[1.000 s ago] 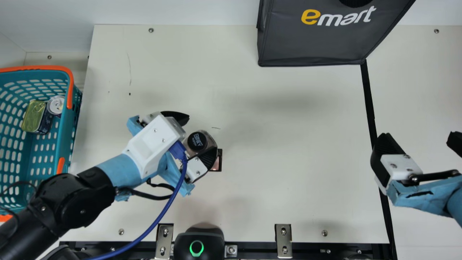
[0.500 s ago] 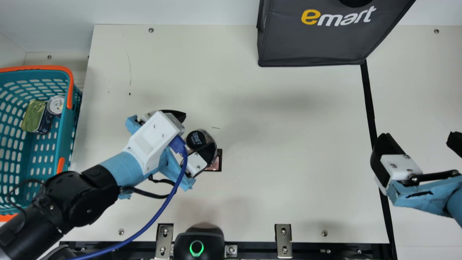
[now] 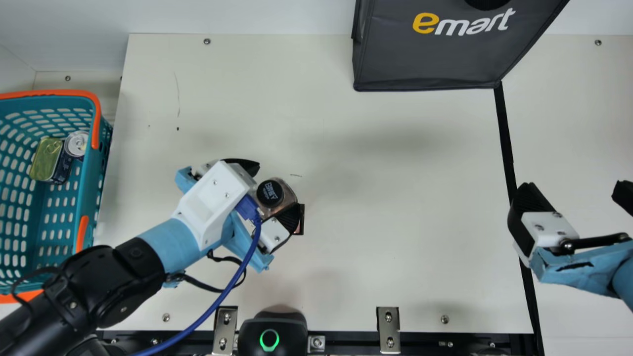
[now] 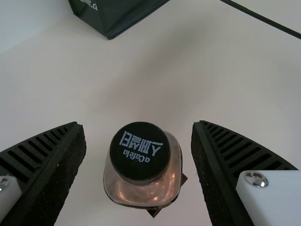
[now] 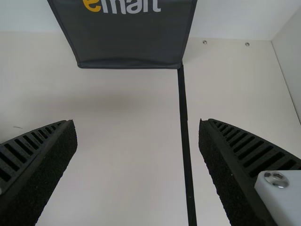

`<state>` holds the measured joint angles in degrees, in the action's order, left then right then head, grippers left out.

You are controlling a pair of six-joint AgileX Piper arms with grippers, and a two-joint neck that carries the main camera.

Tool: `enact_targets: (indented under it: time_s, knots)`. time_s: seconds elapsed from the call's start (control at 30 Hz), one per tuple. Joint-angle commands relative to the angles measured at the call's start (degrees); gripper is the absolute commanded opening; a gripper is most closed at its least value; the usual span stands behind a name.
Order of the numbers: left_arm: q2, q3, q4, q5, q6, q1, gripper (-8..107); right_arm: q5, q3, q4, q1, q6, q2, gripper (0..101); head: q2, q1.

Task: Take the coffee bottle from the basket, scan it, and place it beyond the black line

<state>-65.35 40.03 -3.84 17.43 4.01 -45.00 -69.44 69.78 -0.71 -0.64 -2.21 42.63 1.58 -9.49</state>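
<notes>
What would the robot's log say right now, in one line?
Left gripper: open around coffee bottle | coffee bottle: upright, short of black line | right gripper: open, empty

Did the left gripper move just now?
Yes, a little: in the main view, the left gripper is nearer the green ring than before.

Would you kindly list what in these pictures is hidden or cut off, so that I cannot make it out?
- Bottle's base: main view, hidden by its own upper part.
- Most of the dark-rimmed square: main view, covered by bottle and left hand.
- Bag's top: main view, cut by upper edge.
- Basket's far left: main view, cut by left edge.
</notes>
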Motion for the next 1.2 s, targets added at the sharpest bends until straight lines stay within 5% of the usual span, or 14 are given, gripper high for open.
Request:
enact_targets:
  time_s: [0.0, 0.83, 1.17]
  knots:
    - [0.14, -0.21, 3.73, -0.18, -3.64, -0.03, 90, 0.00, 0.00, 0.00, 0.00, 0.00, 0.00, 91, 0.00, 1.57]
    - [0.41, -0.13, 32.10, 2.66, -36.68, -8.04, 90, 0.04, 0.00, -0.06, 0.00, 0.00, 0.00, 91, 0.00, 1.57]
    - [-1.38, -1.60, 37.73, 2.43, -45.17, -9.95, 23, 0.04, 0.00, -0.06, 0.00, 0.00, 0.00, 91, 0.00, 1.57]
